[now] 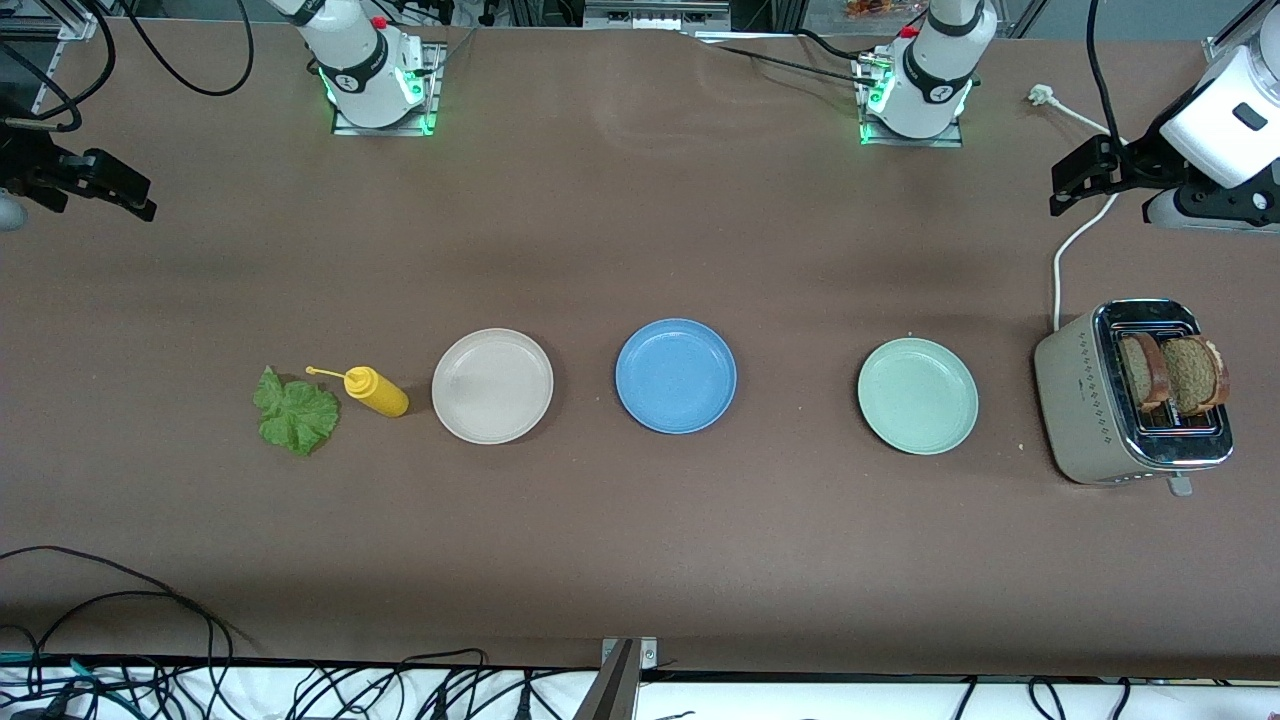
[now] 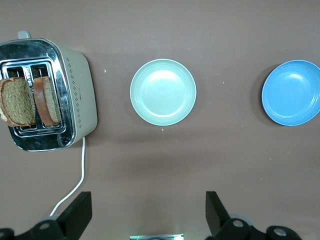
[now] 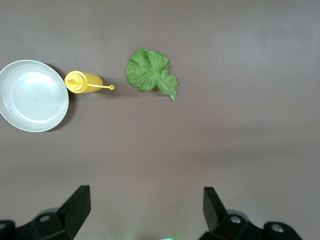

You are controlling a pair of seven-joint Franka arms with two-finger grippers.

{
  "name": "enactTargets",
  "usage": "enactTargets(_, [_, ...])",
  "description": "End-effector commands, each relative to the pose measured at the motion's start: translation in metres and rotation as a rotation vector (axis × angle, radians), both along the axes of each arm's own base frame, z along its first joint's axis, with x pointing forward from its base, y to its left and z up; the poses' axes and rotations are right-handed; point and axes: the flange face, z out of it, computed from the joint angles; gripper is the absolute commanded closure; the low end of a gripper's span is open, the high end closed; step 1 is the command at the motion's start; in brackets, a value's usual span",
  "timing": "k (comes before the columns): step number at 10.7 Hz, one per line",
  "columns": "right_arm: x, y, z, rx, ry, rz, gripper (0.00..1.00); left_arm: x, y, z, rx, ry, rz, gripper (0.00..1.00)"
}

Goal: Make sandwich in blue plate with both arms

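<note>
The empty blue plate lies mid-table. Two brown bread slices stand in the slots of a beige toaster at the left arm's end. A green lettuce leaf lies flat at the right arm's end. My left gripper hangs open and empty over the toaster's white cable. Above bare table at the right arm's end, my right gripper is open too, holding nothing.
A cream plate and a pale mint plate flank the blue one. A yellow squeeze bottle lies on its side between leaf and cream plate. Cables trail along the table's near edge.
</note>
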Motion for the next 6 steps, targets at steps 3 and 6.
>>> enactTargets(3, [0.003, -0.002, 0.006, -0.012, 0.007, 0.004, 0.00, 0.008, 0.015, -0.003, 0.024, 0.003, 0.023, 0.00])
enactTargets(6, [0.003, -0.002, 0.006, -0.013, 0.009, 0.004, 0.00, 0.010, 0.016, -0.005, 0.021, 0.006, 0.027, 0.00])
